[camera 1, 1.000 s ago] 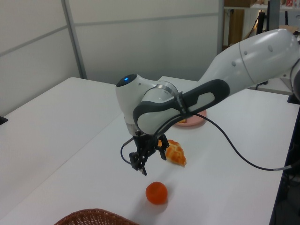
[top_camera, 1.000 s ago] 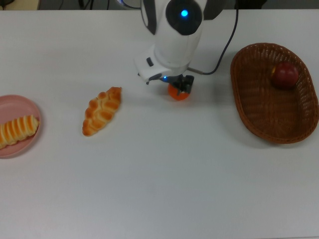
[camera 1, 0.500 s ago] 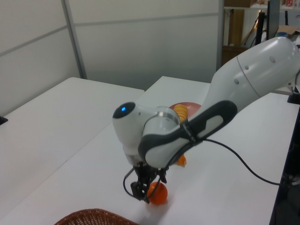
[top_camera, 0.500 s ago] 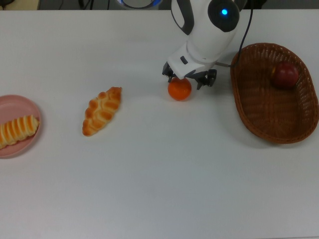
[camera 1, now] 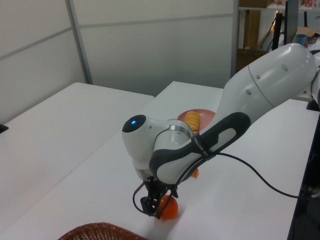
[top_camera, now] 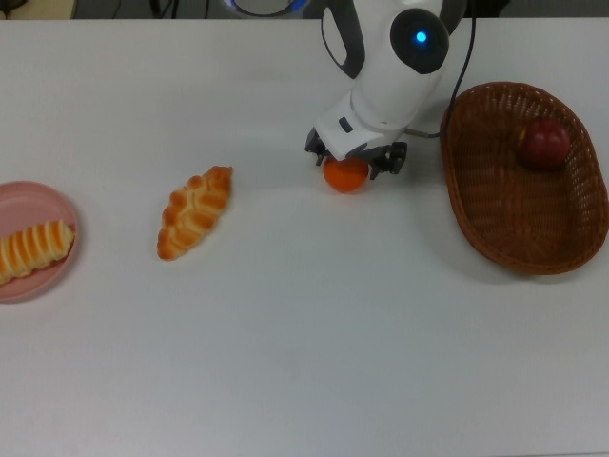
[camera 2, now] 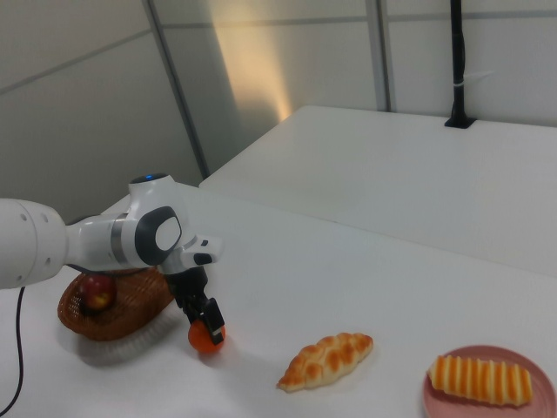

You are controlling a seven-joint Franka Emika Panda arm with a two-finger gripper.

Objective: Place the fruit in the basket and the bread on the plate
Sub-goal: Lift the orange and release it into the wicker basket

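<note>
As the gripper (top_camera: 354, 162) straddles the tangerine (top_camera: 345, 177), fingers spread at its sides, the small round fruit likely rolls unless pinched across its middle.

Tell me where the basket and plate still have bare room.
The basket is bare except for the apple at the top view's upper right end. On the plate, the striped loaf fills the lower half; only the upper part is free. The tangerine sits under the gripper.
</note>
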